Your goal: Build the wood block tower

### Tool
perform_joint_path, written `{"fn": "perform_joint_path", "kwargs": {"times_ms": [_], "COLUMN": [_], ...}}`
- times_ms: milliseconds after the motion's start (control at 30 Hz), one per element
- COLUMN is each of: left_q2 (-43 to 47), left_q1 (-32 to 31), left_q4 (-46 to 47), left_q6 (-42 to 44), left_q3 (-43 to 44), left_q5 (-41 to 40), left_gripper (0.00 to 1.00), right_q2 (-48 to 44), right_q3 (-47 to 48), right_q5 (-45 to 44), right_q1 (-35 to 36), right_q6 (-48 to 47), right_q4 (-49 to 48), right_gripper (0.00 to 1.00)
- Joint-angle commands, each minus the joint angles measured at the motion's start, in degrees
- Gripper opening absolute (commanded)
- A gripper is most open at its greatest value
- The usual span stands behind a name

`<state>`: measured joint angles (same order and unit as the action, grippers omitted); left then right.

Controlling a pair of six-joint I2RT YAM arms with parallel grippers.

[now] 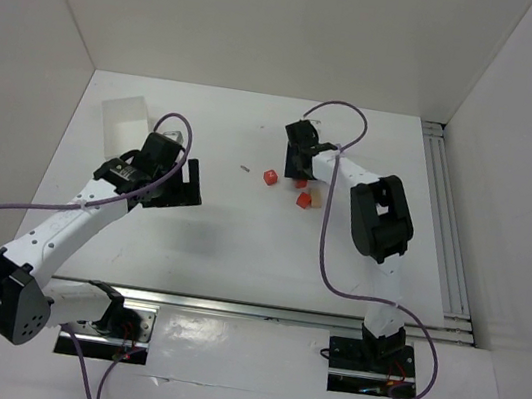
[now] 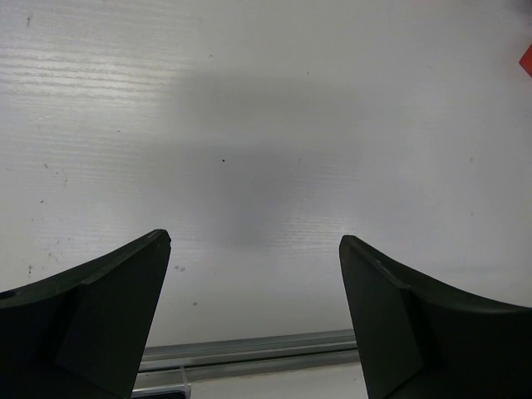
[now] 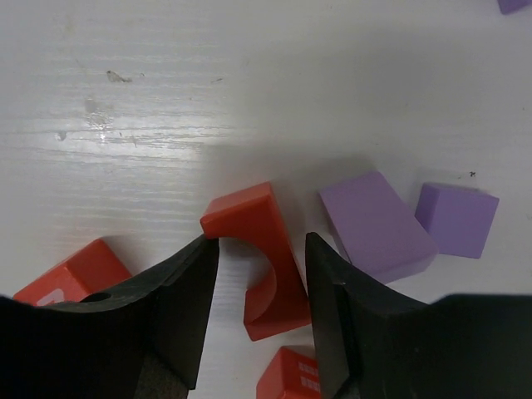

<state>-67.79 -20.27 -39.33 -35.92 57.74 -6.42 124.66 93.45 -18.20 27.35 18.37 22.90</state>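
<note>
R fingers point(image 3: 187, 291) hang low over the blocks, spread part-way, straddling a red arch point(image 3: 258, 249) that lies on the surface point(image 3: 249, 100). White shows btw the arch and one finger, so there's no pinch. The other finger overlaps the arch's edge; can't tell if it touches.

Just beside the arch are a big lilac block point(image 3: 374, 224) and a small lilac block point(image 3: 457, 218), nearly touching each other. A red block point(image 3: 75, 270) sits on the arch's other side, half under a finger.

Seen from overhead, the lot lies loose around mid-surface, a bit twd the far edge and right of centre. A red cube point(image 1: 270, 177) stands apart from the rest, w/ a tan block point(image 1: 316, 199) closer in to them.

L fingers point(image 2: 125, 283) are spread wide, gripping nothing, over bare surface left of centre. The box point(image 1: 123, 121) sits by the far-left corner.
</note>
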Motion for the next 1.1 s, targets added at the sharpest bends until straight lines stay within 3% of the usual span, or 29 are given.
{"fn": "perform_joint_path", "kwargs": {"times_ms": [0,100,167,300,667,867,1067], "left_q2": [0.5,1.0,1.0,0.5,2.1,3.4,6.8], "left_q1": [0.4,0.4,0.4,0.4,0.9,1.6,3.6], "left_q4": [0.8,0.7,0.7,0.7,-0.8,-2.5,-3.5], "left_q6": [1.5,1.5,1.5,1.5,2.6,0.5,0.0], "left_q3": [-0.1,-0.1,-0.1,-0.1,0.4,0.4,1.6], "left_q5": [0.6,0.0,0.0,0.6,-2.4,-6.4,-9.0], "left_gripper": [0.95,0.95,0.95,0.95,0.95,0.94,0.94], "right_q2": [0.9,0.2,-0.6,-4.1,-8.5,-5.0,0.4], "right_q3": [2.5,1.9,0.3,-1.9,-5.1,-1.8,0.3], "right_q5": [-0.4,-0.4,-1.0,-3.2,-20.1,-29.3,-39.6], "right_q1": [-0.4,-0.4,-0.4,-0.4,8.0,14.4,20.8], "right_q6": [-0.7,-0.7,-0.7,0.5,-1.3,-1.9,3.2], "right_q4": [-0.5,-0.5,-1.0,-1.0,3.6,9.1,18.6], "right_gripper": [0.52,0.39,0.25,0.15,0.15,0.15,0.15]}}
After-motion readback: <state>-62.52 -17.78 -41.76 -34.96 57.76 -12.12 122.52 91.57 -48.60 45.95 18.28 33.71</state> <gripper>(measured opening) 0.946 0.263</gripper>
